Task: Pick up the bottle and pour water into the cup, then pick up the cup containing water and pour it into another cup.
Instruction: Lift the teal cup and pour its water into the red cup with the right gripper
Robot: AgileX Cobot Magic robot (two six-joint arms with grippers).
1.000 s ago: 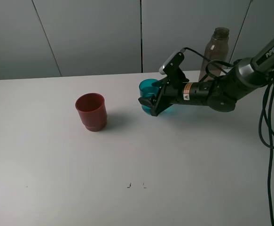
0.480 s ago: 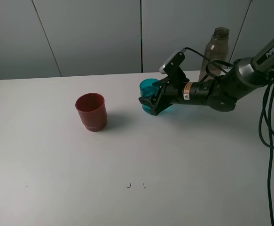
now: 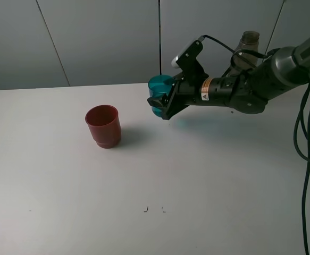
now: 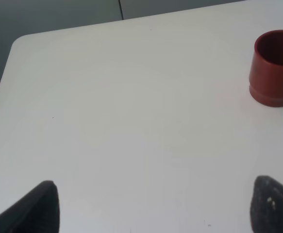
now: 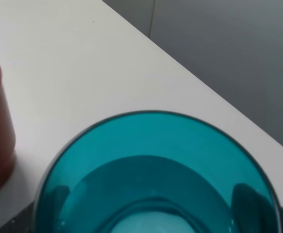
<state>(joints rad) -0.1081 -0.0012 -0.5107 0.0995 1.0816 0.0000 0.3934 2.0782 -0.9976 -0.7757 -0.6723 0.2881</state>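
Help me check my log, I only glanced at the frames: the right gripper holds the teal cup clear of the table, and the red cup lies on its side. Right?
Not quite. The red cup stands upright, mouth up, on the table, as the exterior high view shows. The rest holds: the right gripper holds the teal cup clear of the table.

White letters "PI", cut off by the picture's edge, stand on the right arm (image 3: pixel 282 64); the orange warning label (image 3: pixel 204 97) at this arm's wrist is too small to read
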